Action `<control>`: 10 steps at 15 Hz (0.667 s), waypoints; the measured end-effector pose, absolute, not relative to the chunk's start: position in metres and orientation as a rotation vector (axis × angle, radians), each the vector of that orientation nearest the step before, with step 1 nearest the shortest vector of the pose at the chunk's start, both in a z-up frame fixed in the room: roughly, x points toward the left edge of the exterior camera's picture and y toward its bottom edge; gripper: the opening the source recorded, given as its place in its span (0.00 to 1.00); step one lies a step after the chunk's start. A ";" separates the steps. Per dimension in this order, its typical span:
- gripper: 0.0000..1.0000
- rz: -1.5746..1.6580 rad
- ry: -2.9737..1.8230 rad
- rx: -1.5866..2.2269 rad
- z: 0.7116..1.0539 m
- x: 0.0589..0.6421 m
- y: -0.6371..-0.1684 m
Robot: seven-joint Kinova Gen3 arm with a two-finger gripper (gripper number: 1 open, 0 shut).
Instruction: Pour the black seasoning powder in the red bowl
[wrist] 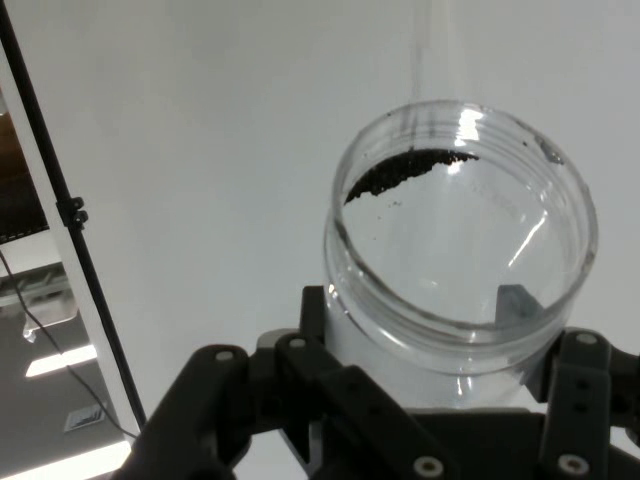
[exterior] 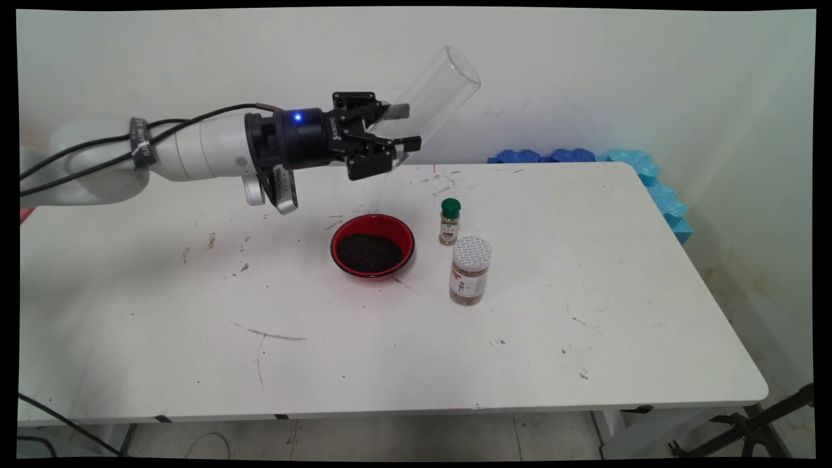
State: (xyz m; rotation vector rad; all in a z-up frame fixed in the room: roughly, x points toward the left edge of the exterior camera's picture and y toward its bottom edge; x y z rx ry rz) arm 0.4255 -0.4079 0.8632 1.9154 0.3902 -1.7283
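The worktop [exterior: 585, 364] lies under me, white and scuffed. My tool [exterior: 398, 125] is clamped on a clear jar [exterior: 432, 97], held high and tilted with its mouth down toward the bowl; only a thin smear of dark grains clings inside. Below stands a red bowl [exterior: 372, 225] already filled with dark grains. Right of it stand a white-lidded jar [exterior: 470, 271] and a small green-capped bottle [exterior: 450, 222].

White rounded arm links [exterior: 195, 148] are trailed by black cables [exterior: 84, 159]; a blue light is lit on the black end effector [exterior: 403, 125].
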 end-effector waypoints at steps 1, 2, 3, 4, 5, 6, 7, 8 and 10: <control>0.00 -1.723 0.377 1.914 0.863 0.426 -0.408; 0.00 -1.714 0.357 1.916 0.862 0.426 -0.407; 0.00 -1.706 0.341 1.917 0.862 0.426 -0.407; 0.00 -1.690 0.304 1.921 0.862 0.426 -0.407; 0.00 -1.665 0.251 1.926 0.862 0.426 -0.406; 0.00 -1.636 0.188 1.930 0.862 0.427 -0.406; 0.00 -1.614 0.138 1.930 0.862 0.427 -0.405; 0.00 -1.592 0.089 1.929 0.863 0.427 -0.405; 0.00 -1.529 -0.040 1.921 0.867 0.427 -0.403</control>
